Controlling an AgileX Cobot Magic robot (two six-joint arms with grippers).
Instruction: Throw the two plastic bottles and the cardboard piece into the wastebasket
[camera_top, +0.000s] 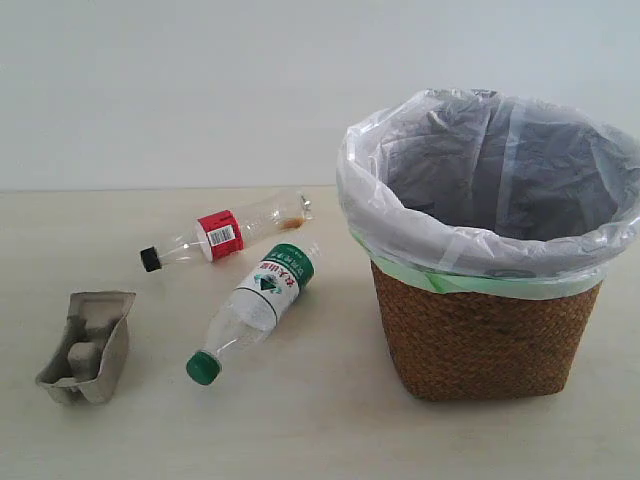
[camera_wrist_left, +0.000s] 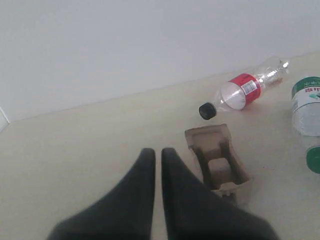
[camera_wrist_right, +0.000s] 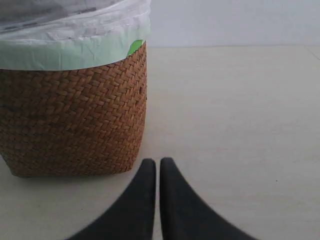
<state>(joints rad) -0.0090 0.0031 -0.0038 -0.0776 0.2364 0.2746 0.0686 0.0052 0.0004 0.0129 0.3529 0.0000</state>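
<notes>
Cardboard (camera_top: 88, 345): lying open side up toward the counter's near-left corner, not binned.
Green-cap bottle (camera_top: 258, 305): lying on its side mid-counter, near the cardboard but apart, cap pointing at the near edge.
Red-label bottle (camera_top: 225, 233): lying on its side closer to the far edge, black cap pointing left, some brown residue showing inside.
Basket (camera_top: 480, 340): standing upright on the counter's right side, bag (camera_top: 400, 235) folding over the rim. The visible part of the inside is looking empty.
Left gripper (camera_wrist_left: 156, 150): sitting near the cardboard without touching it, jaws nearly together, carrying nothing.
Right gripper (camera_wrist_right: 157, 161): sitting beside the basket's wall, apart from it, jaws nearly together too, empty.
Progress: judging zero of three done, with every pickup and drop outstanding.
Counter (camera_top: 300, 430): showing pale beige, flat and matte.
Room: plain white wall (camera_top: 150, 90) running along the far edge.
</notes>
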